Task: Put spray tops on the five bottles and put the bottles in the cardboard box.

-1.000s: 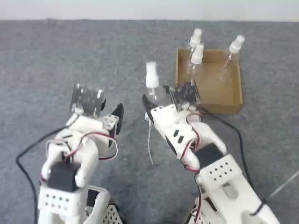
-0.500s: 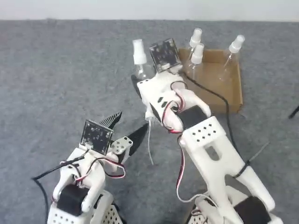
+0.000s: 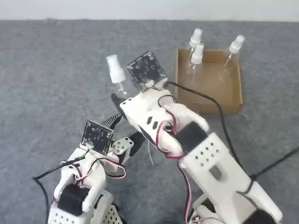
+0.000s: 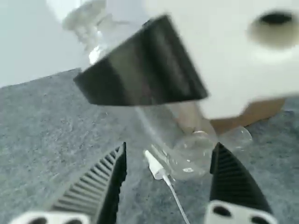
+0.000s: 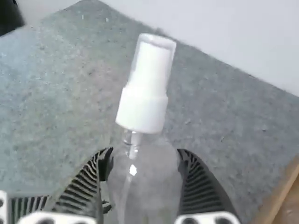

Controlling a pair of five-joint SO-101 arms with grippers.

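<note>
My right gripper (image 3: 119,100) is shut on a clear bottle (image 3: 120,87) with a white spray top (image 3: 113,68), held upright above the carpet left of the cardboard box (image 3: 230,99). In the right wrist view the bottle (image 5: 140,182) sits between the ribbed fingers (image 5: 91,184), its spray top (image 5: 145,100) above them. Three capped bottles (image 3: 196,55) stand in the box. My left gripper (image 3: 126,129) is open, low and close in front of the held bottle. In the left wrist view its fingers (image 4: 105,189) flank the bottle's base (image 4: 194,151).
A loose white spray top with its dip tube (image 3: 150,145) lies on the grey carpet between the arms, seen also in the left wrist view. The right arm's black cable (image 3: 219,119) trails past the box's front wall. Open carpet lies left and behind.
The right arm carried the capped bottle away from me, then leftward, away from the box. The left arm drew back toward its base and its gripper now points at the bottle.
</note>
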